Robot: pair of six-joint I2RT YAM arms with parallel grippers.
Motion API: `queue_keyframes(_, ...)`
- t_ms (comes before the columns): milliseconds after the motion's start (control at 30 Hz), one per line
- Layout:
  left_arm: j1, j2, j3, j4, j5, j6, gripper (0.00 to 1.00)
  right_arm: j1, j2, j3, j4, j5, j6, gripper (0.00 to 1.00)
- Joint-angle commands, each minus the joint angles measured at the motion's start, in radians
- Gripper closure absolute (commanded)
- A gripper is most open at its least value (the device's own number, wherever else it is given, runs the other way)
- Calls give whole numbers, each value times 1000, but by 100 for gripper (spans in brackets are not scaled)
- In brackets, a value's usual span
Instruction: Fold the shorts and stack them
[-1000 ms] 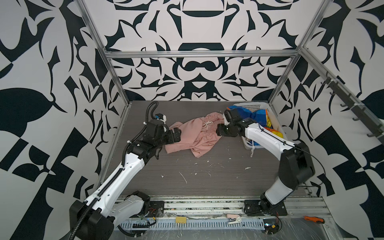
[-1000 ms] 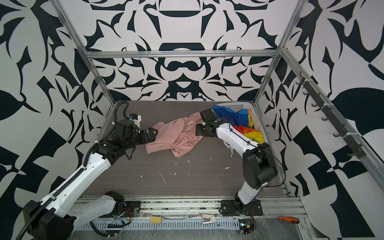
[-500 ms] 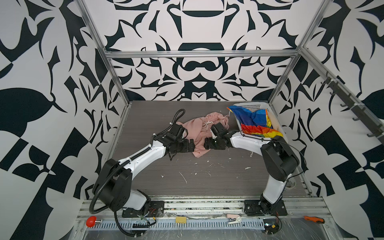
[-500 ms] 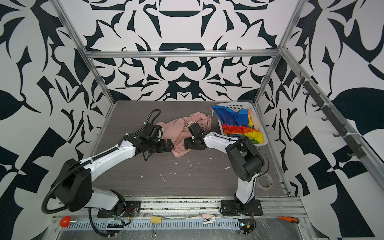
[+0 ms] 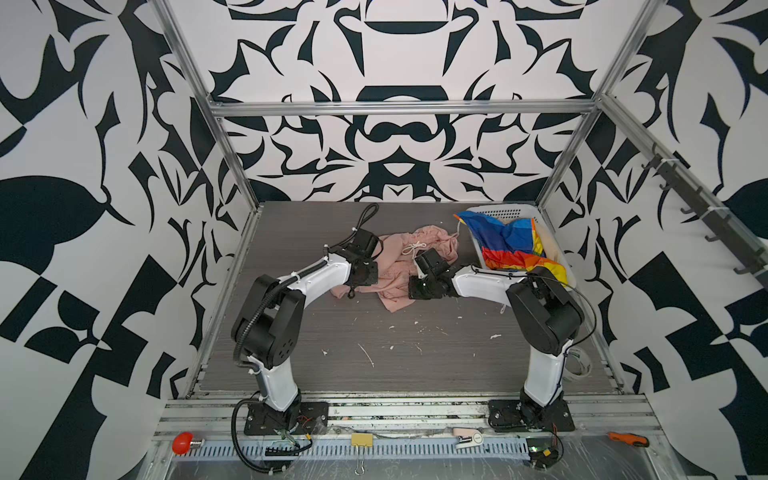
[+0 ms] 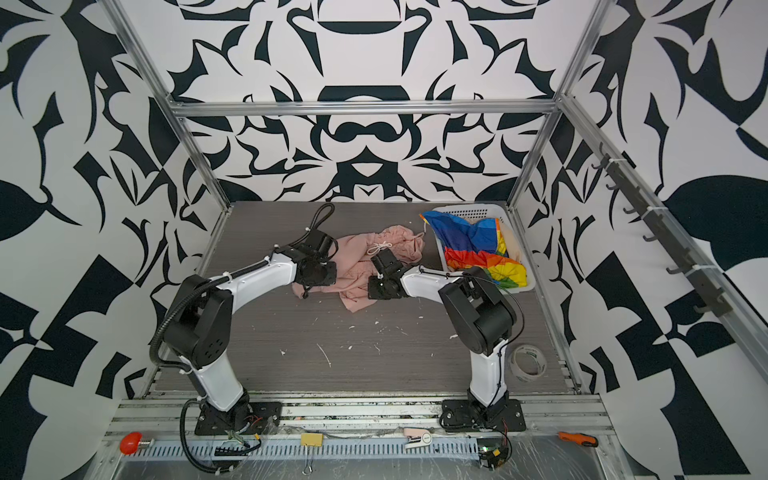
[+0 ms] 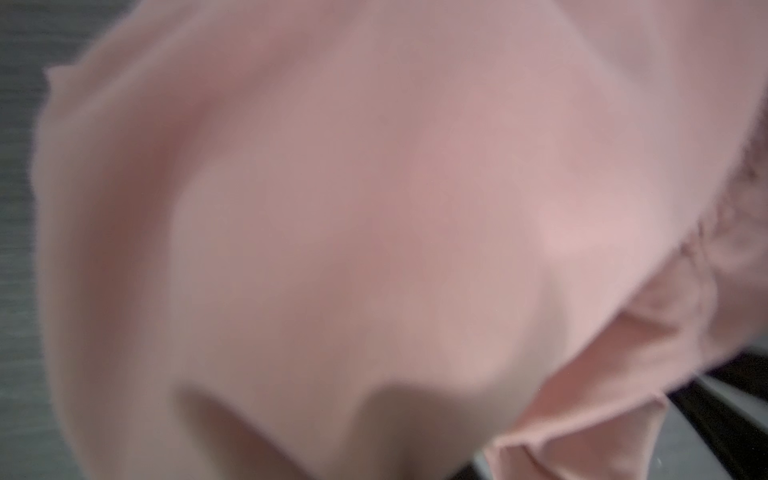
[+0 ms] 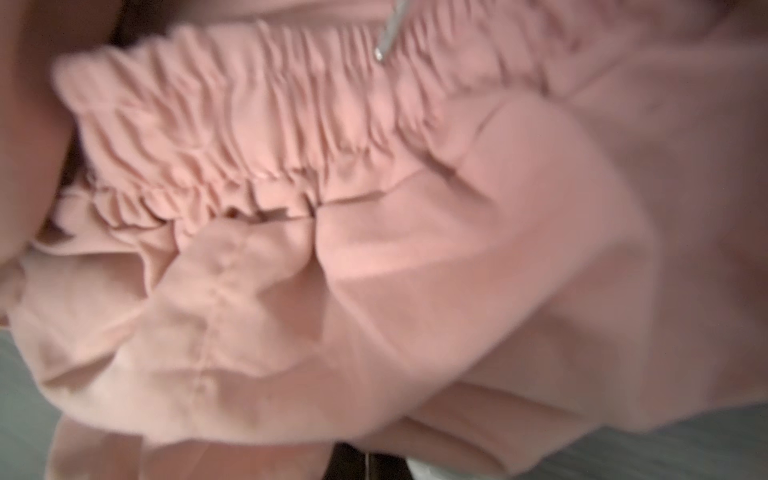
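Observation:
The salmon-pink shorts lie crumpled mid-table, their white drawstring on top. My left gripper presses into their left edge and my right gripper into their right side. Pink cloth fills the left wrist view and hides the jaws. In the right wrist view the gathered waistband runs above bunched cloth that covers the jaws. Both grippers are shut on this cloth. The rainbow-striped shorts lie in the white basket, with beige cloth beside them.
The basket stands at the back right corner against the frame post. A tape roll lies by the right arm's base. White scraps dot the dark tabletop. A yellow clip and an orange tool lie on the front rail.
Both grippers have come in onto the pink shorts from either side and shut on the cloth. Both arms have folded up at the elbows. The shorts are bunched tighter.

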Motion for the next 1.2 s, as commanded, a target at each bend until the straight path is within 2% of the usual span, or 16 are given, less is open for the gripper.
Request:
queue_keyframes(0,118,-24,37,-5,78,-12,100,-48,-132,23,-76,36,-64,100)
queue_keyframes(100,241,-99,5,34,169,-72,100,-140,-250,46,-141,28,-106,100)
queue_keyframes(233,455,-256,-160,201,375,-259,100,-304,-386,102,-229,75,-186,100)
queue_keyframes(300,536,-333,-243,272,431,-326,100,-372,-408,124,-262,96,-213,100)
queue_keyframes(433,574,-442,-323,271,445,-346,100,-394,-365,138,-346,116,-261,100)
queue_keyframes(467,573,-455,-338,267,449,-348,94,-395,-353,118,-340,101,-256,100)
queue_keyframes(500,574,-468,-357,265,452,-354,84,-394,-340,91,-324,80,-247,95)
queue_keyframes(600,574,-483,-396,264,495,-359,59,-391,-307,54,-323,49,-222,70)
queue_keyframes(667,573,-488,-404,249,526,-355,37,-380,-315,39,-325,53,-216,55)
queue_keyframes(733,570,-501,-411,232,557,-344,6,-346,-350,24,-326,86,-220,45)
queue_keyframes(767,571,-511,-415,220,556,-338,1,-324,-366,19,-326,98,-220,43)
queue_keyframes(967,571,-605,-442,197,509,-324,1,-66,-405,-13,-296,185,-177,34)
queue_keyframes(1167,514,-617,-421,184,498,-322,1,85,-285,-28,-120,52,-62,32)
